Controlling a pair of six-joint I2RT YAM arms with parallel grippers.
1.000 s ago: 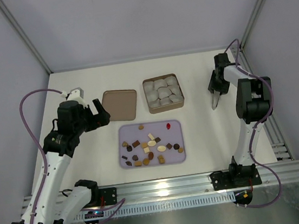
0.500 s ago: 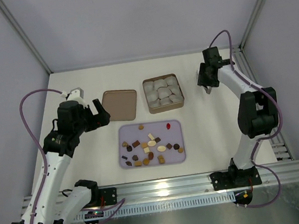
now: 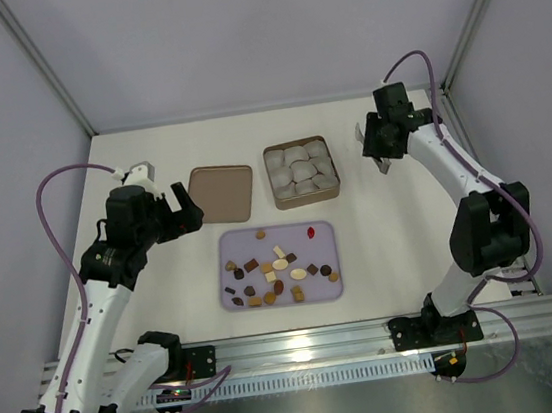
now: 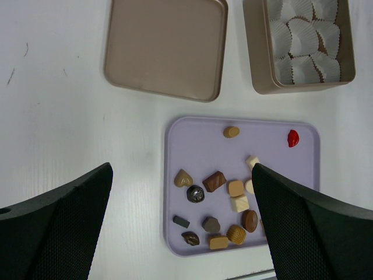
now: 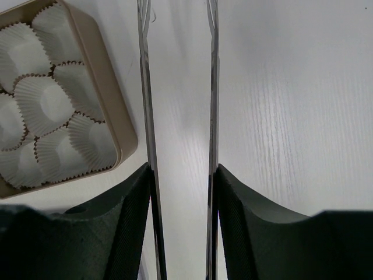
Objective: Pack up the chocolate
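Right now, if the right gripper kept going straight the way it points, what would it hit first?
Probably the bare table beside the tin: the tweezers in the right gripper point at it, nothing between. Depth is unclear.

Both arms are mounted on an aluminium rail. The left arm and the right arm are built of white tubular links joined by rounded black joint housings. A purple cable is routed along each arm, up from the rail. Small coloured lights are lit just below the rail. The left gripper is fitted with black fingers with a fine dimpled texture. Those of the right gripper are black and faintly ribbed.
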